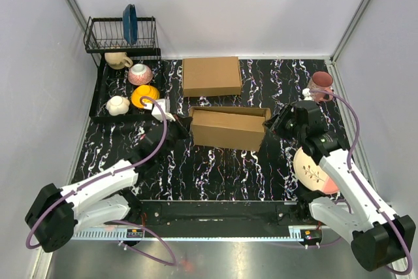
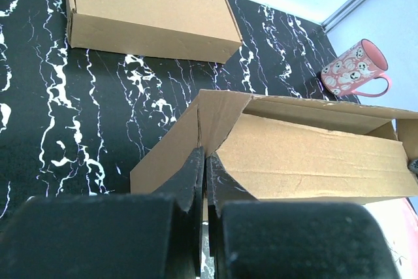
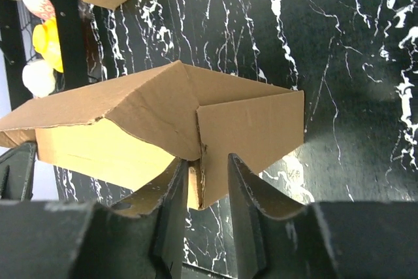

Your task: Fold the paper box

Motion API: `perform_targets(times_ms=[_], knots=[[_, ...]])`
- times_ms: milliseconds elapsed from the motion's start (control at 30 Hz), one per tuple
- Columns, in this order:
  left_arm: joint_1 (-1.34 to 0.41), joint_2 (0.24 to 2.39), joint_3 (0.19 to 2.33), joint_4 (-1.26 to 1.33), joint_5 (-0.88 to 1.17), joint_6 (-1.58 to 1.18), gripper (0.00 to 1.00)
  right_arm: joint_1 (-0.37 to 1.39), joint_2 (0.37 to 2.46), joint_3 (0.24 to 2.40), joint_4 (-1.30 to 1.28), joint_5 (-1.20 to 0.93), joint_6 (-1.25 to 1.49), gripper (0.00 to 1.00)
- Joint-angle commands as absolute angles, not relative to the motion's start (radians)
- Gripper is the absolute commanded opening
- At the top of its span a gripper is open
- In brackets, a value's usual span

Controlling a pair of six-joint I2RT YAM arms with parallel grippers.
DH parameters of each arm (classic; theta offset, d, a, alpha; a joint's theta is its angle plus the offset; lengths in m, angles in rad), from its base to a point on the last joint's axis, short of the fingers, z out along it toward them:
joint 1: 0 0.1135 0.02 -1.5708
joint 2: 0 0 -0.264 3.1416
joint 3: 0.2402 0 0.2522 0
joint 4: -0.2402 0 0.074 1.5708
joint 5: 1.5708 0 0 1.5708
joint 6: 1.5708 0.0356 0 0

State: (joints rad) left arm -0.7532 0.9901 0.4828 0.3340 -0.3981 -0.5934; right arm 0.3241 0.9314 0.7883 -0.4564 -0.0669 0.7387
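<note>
1. Brown cardboard sits mid-bench (image 1: 215, 168) in the top view: the paper box (image 1: 228, 129) is half-formed, with my left fingers (image 1: 181, 124) at its left end and my right fingers (image 1: 270, 122) at its right end. A finished box (image 1: 211, 75) lies behind it, toward the far edge.
2. Left wrist: I see the left fingers (image 2: 189, 181) pressed together on a corner of the paper box (image 2: 307, 161), with a sliver of cardboard between them. A pink mug (image 2: 356, 70) stands beyond, toward the far right corner.
3. Right wrist: the right fingers (image 3: 245, 187) stand parted, straddling the end wall's edge on the paper box (image 3: 248, 129) without clamping it.
</note>
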Motion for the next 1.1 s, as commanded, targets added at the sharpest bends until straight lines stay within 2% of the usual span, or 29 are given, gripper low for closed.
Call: perform_targets(times_ms=[0,400,700,1067], knots=[[-0.752,1.029,0.488,0.110,-0.505,-0.543,0.00,0.330,0.959,0.848,-0.722,-0.006,0.700,0.37],[-0.765,1.048,0.525,0.072,-0.542,-0.512,0.00,0.330,0.960,1.071,-0.761,0.046,0.598,0.46],[-0.769,1.065,0.551,0.064,-0.543,-0.488,0.00,0.330,0.982,1.124,-0.663,0.014,0.575,0.52],[-0.779,1.083,0.603,0.044,-0.546,-0.443,0.00,0.330,1.092,1.126,-0.473,0.002,0.512,0.52]])
